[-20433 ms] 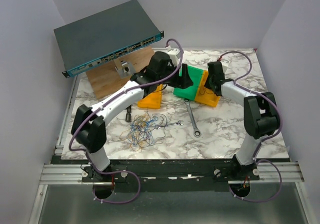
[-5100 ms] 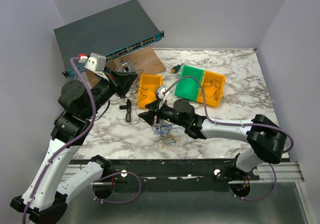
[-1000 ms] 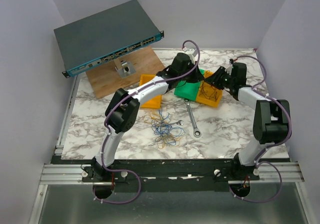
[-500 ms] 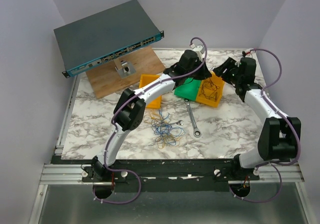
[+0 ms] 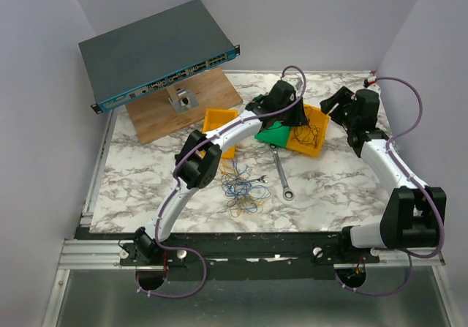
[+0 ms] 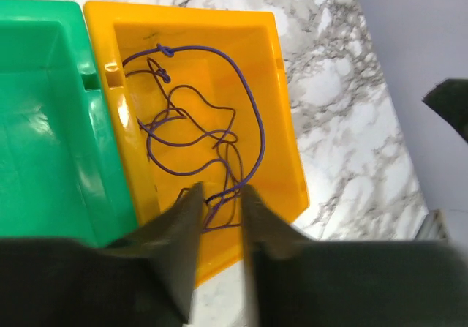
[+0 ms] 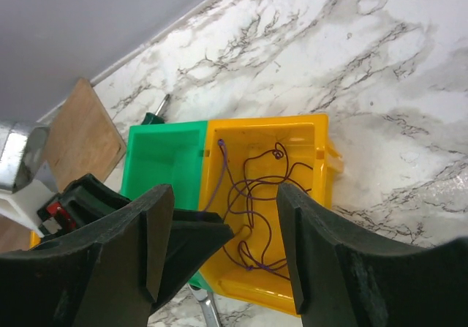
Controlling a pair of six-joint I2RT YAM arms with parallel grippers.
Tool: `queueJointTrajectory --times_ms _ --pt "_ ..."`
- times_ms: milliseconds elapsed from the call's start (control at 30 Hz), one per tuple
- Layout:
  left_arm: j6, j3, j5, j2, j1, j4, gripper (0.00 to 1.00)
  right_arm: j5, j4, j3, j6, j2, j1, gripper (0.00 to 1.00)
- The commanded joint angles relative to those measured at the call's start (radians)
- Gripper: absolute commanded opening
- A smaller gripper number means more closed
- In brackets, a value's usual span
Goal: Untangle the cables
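2 grippers of mine hover at the far side of the table. My left gripper hangs above the orange bin, fingers a narrow gap apart (a purple wire lies coiled in that bin beneath them). My right gripper is spread wide, holding nothing. The cables lie in a loose tangle near the wrench, well apart from both grippers.

Marble table. Far-left corner: network switch, tilted, leaning over a wooden board. Three bins in a row at the back: yellow bin, green bin, orange-yellow bin; the last two touch. Silver wrench lies flat just in front of the green bin.
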Motion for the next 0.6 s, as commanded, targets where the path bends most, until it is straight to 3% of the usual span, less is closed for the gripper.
queueJointTrajectory --times_ms 0,67,167,300,567 --pt "0.043 0.019 0.003 -0.069 -0.004 -0.038 0.42 -0.025 -0.021 0.024 0.001 0.041 0.001 0.66" --pt "0.059 0.01 0.014 -0.101 -0.003 -0.047 0.55 -0.038 -0.022 0.024 0.002 0.049 0.001 0.66" --pt "0.081 -0.007 0.037 -0.152 -0.004 -0.055 0.66 -0.074 -0.032 0.03 -0.007 0.064 0.002 0.67" --pt "0.098 -0.042 0.043 -0.223 -0.004 -0.09 0.69 -0.137 -0.053 0.047 -0.017 0.106 0.0 0.68" --pt "0.124 -0.261 0.017 -0.413 0.005 -0.057 0.72 -0.226 -0.037 0.09 0.003 0.164 -0.014 0.67"
